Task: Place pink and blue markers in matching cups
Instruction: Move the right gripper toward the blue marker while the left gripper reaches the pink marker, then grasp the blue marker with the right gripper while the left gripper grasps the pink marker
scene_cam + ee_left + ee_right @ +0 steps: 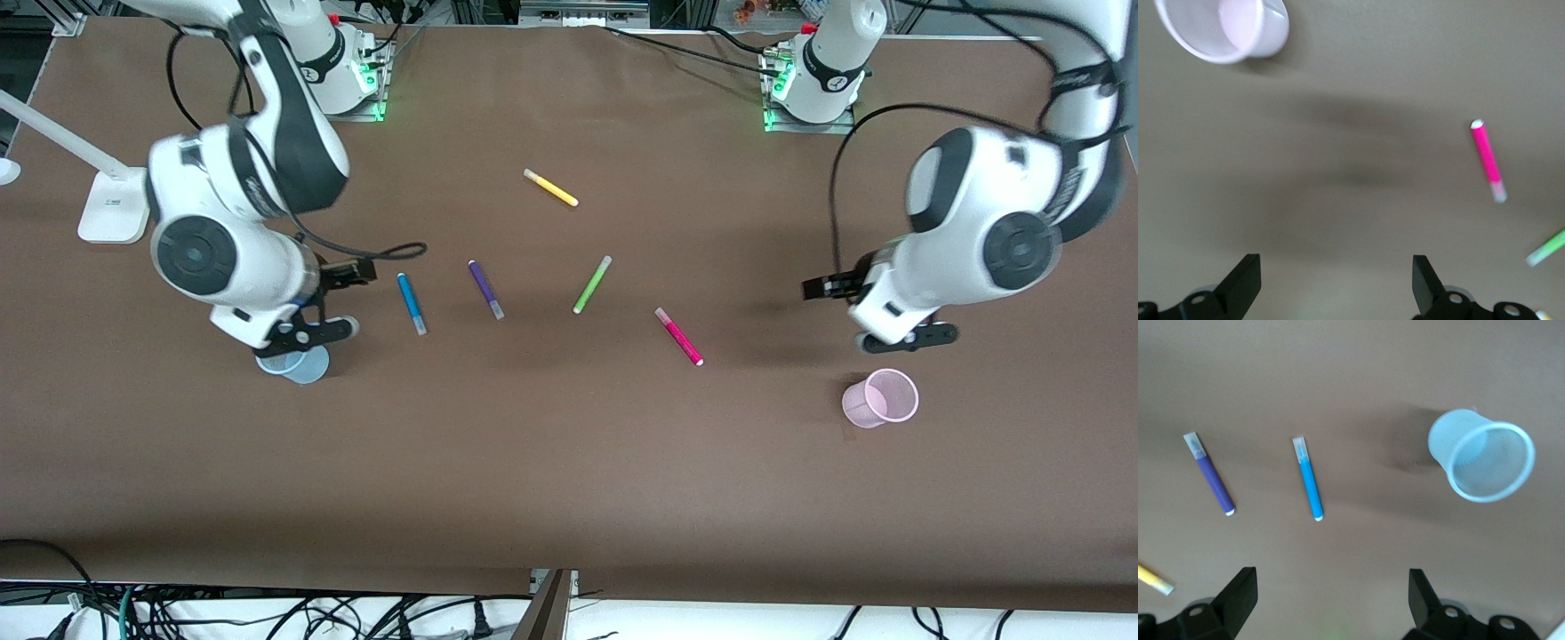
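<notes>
Front view: the blue marker is lying left of centre, the pink marker right of centre; the blue cup is sitting lower left, the pink cup lower right — both upright.

Left wrist view: the left gripper is hovering open and empty, with the pink cup upper left.

Right wrist view: the right gripper is hanging open — holding nothing — with the blue marker mid-frame.
</notes>
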{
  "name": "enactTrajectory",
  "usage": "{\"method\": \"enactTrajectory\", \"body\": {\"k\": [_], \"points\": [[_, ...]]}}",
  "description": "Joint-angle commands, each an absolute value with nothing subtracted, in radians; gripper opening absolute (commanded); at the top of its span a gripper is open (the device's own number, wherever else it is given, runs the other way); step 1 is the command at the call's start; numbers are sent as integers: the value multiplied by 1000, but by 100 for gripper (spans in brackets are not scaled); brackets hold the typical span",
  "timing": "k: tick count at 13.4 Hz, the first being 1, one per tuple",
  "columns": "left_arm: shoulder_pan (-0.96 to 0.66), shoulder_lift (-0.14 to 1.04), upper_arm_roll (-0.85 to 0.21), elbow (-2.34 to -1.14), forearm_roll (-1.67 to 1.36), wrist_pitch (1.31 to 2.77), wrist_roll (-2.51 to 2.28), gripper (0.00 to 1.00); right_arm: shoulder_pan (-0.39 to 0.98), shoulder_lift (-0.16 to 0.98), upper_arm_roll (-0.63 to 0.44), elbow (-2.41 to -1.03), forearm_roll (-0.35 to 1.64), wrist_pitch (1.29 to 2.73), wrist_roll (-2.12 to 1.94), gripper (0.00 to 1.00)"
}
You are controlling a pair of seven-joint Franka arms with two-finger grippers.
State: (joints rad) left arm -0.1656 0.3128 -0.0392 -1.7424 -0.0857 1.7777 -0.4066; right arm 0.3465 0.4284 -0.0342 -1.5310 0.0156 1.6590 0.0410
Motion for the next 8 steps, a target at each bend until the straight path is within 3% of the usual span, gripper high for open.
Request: {"method": "enactTrajectory", "body": {"k": [1,8], "points": [[-271,405,-34,-1704,-103,1821,-608,100,391,482,-38,-1529,35,1696,47,100],[-418,485,-35,-1746,-233,2023,-997,100,414,518,-38,-1698,61,1969,52,100]]}}
